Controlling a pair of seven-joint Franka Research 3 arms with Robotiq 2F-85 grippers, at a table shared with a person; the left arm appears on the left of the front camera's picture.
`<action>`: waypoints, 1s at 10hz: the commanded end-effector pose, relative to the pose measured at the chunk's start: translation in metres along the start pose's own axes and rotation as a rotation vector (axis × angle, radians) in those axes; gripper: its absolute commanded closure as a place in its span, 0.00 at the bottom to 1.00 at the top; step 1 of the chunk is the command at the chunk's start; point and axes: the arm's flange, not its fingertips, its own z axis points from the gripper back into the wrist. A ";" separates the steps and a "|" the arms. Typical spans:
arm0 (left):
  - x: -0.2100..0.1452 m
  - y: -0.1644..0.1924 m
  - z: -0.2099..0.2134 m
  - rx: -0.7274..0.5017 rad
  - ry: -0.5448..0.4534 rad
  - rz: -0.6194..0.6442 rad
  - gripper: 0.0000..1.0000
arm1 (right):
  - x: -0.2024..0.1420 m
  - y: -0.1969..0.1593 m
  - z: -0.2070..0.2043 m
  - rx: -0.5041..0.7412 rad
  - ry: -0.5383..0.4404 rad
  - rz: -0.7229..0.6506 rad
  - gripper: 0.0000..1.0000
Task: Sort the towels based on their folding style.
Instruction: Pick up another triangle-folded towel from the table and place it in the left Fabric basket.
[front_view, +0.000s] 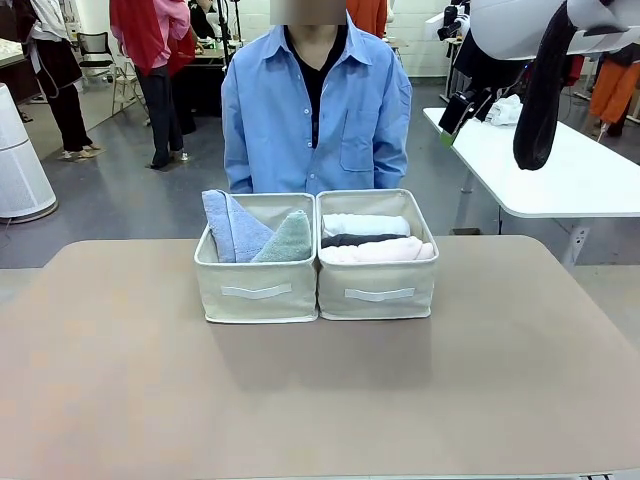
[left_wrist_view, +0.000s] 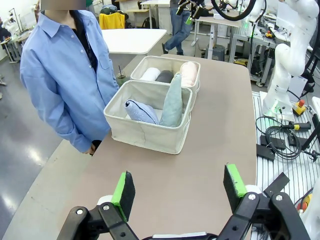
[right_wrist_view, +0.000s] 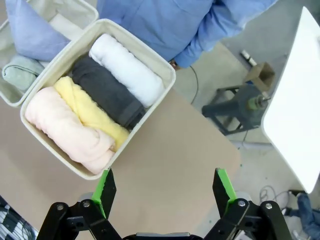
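Right gripper (right_wrist_view: 164, 192) open above tan table (right_wrist_view: 165, 150).

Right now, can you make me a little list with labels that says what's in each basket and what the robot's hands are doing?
Left bin: lavender-blue triangle towel and sage-green triangle towel, standing up
Right bin: white roll, dark grey roll, yellow roll, pink roll, lying side by side
Left gripper: open, holding nothing, above the table
Right gripper: open, holding nothing
Person: standing behind the bins
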 end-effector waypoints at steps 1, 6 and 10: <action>-0.001 -0.002 0.000 0.002 -0.013 -0.026 0.07 | -0.003 0.001 -0.001 -0.012 0.015 -0.011 0.00; -0.001 -0.002 0.000 0.002 -0.013 -0.026 0.07 | -0.028 -0.099 0.031 0.452 -0.118 0.031 0.00; -0.001 -0.002 0.000 0.002 -0.013 -0.026 0.07 | -0.103 -0.198 0.010 0.680 -0.266 0.152 0.00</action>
